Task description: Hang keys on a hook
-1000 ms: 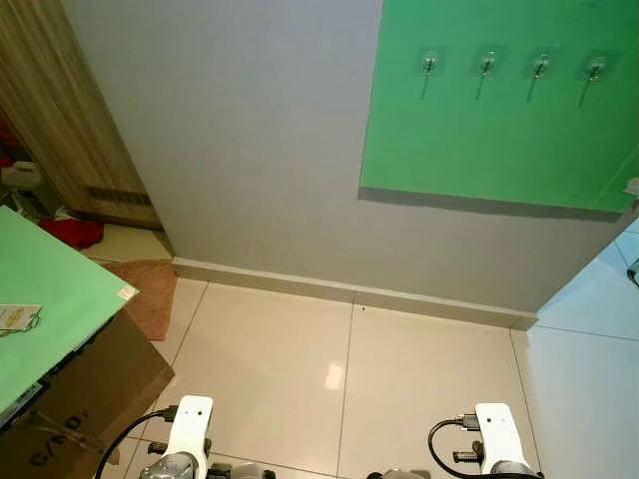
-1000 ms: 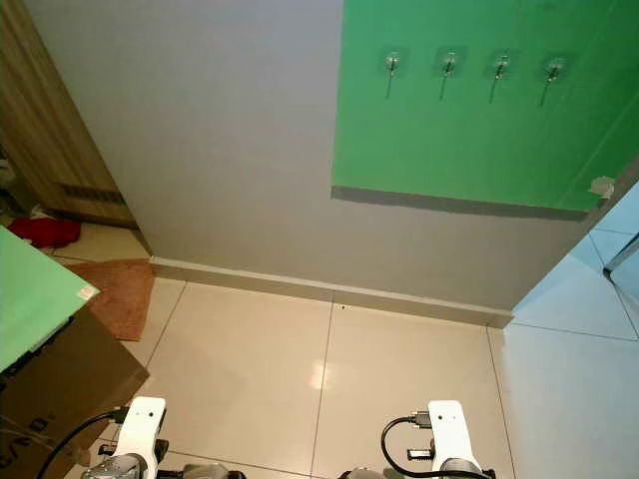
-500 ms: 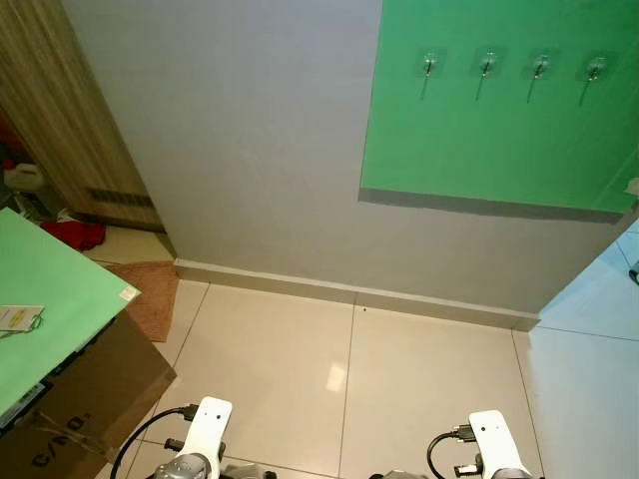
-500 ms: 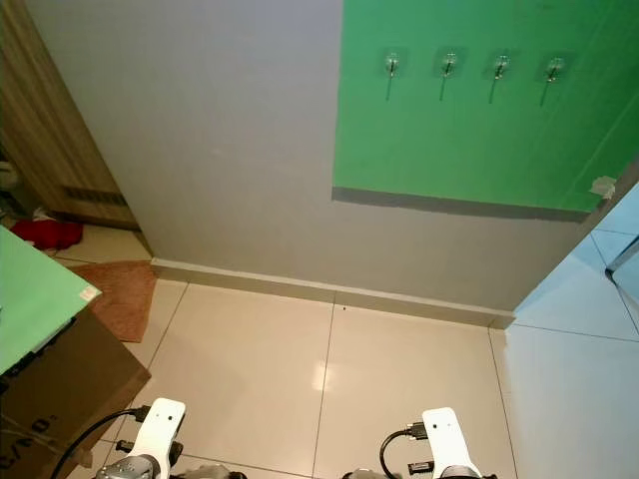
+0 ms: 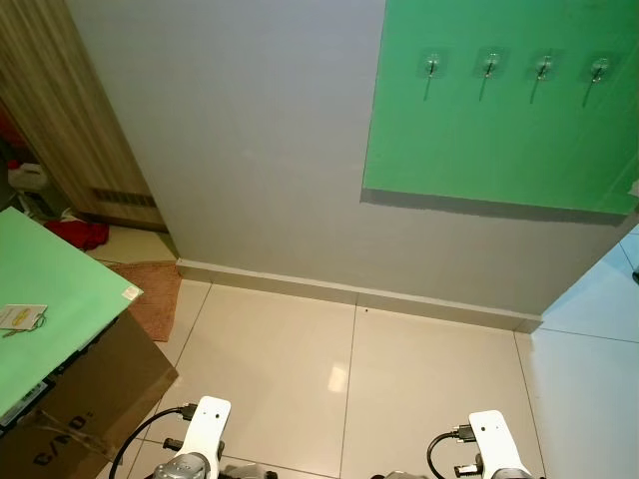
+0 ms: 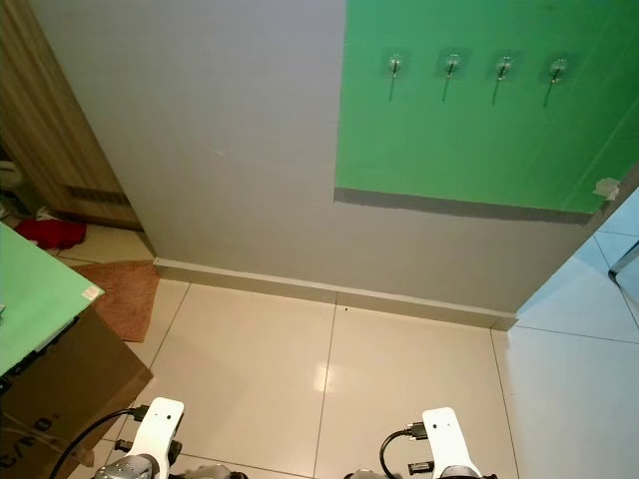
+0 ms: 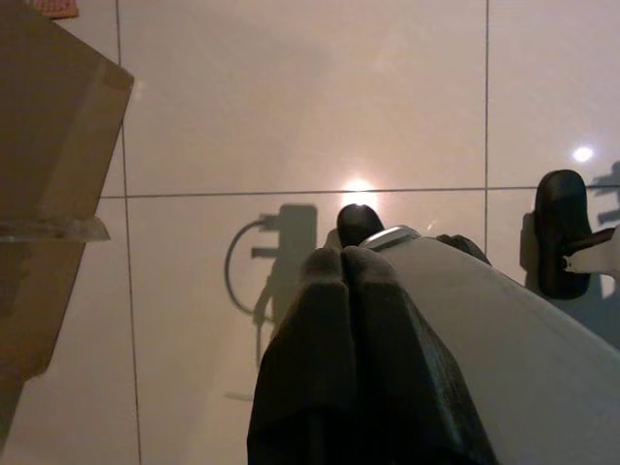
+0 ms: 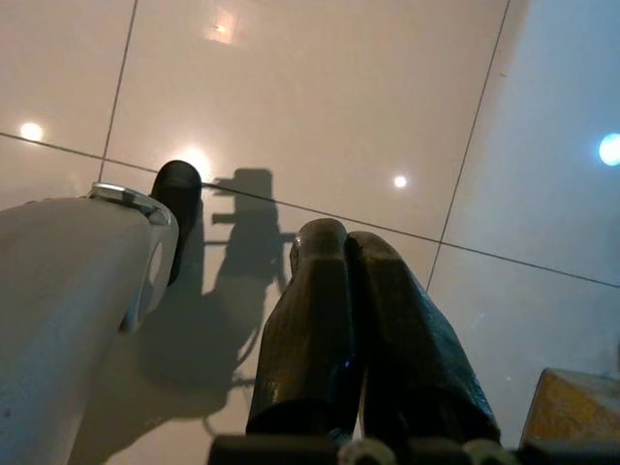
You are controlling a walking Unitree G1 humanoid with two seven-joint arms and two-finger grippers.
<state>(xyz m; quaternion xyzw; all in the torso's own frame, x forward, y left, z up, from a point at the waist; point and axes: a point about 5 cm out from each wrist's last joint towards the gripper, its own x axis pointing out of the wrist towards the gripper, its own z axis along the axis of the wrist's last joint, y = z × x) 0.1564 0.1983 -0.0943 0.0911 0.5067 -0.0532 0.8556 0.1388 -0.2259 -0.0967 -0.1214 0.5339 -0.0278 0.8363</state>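
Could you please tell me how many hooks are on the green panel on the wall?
4, in one level row near the top of the green panel: first hook, second hook, third hook and fourth hook. All are bare.

text: partial black print on cardboard box (image 5: 90,399) side | legibility: cannot be read

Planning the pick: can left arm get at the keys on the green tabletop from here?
Probably not yet. The left gripper hangs shut over the floor tiles; the keys lie up on the green tabletop, off to its left.
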